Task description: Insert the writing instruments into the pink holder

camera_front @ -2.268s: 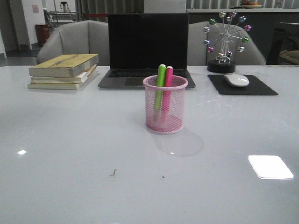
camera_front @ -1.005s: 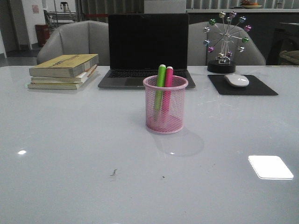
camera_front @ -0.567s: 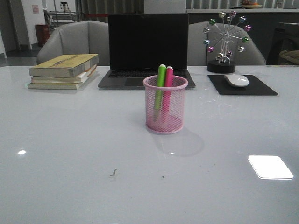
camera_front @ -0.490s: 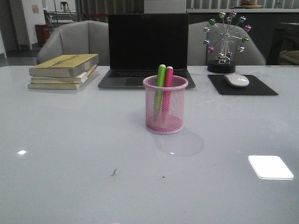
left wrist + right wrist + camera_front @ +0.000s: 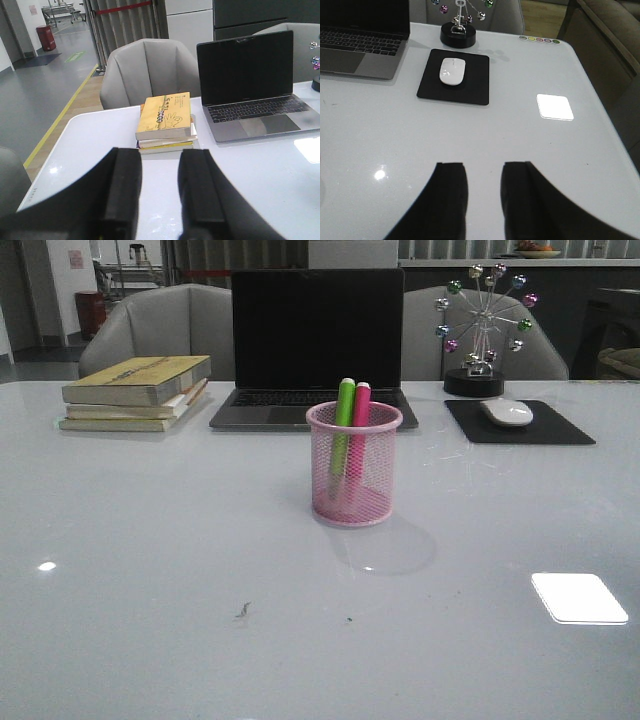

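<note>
nothing has shifted: green pen (image 5: pixel 343 420) and pink pen (image 5: pixel 360 425) stand in holder (image 5: pixel 353 465); both jaws released, empty.

Glossy table (image 5: pixel 150 570), wire-mesh holder (image 5: pixel 354 480)

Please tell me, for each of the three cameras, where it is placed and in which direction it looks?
Front view: low at the near table edge, looking forward at the pink holder and laptop; no robot part shows.
Left wrist view: on the left arm, facing the books and laptop; open left gripper shows.
Right wrist view: on the right arm, facing the mouse; open right gripper shows.
All three share the laptop.
</note>
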Robot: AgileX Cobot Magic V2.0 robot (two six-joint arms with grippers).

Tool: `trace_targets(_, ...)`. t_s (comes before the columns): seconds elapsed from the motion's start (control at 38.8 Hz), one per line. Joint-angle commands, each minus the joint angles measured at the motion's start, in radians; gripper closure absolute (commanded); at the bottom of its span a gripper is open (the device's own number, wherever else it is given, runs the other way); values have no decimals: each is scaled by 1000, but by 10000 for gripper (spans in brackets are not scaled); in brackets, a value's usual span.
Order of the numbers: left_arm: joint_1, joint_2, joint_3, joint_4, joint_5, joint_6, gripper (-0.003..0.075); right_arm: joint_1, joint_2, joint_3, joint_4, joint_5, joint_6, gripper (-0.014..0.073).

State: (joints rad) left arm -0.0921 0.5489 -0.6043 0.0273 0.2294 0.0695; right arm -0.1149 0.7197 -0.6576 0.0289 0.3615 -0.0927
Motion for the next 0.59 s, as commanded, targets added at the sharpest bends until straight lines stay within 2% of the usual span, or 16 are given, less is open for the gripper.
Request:
trace_targets(0.0, 3, -2, -29, 1, -74, -8, 442, -5, -4, -29, -7, -88, -3, 274)
trace_targets(0.1, 3, -2, -29, 1, -74, -8, 442, -5, -4, -29, -7, -84, -3, 327)
trace_targets(0.26, 3, -2, -29, 1, -74, -8, 442, -5, -4, -29, -1, -83, -3, 550)
trace_targets(0.39, 3, -2, -29, 1, -74, -8, 442, -5, -6, -29, 38, -81, -3, 536)
trace_targets(0.57, 3, -2, -29, 1, -74, -8, 442, -4, -9, -29, 171, -39, -3, 536)
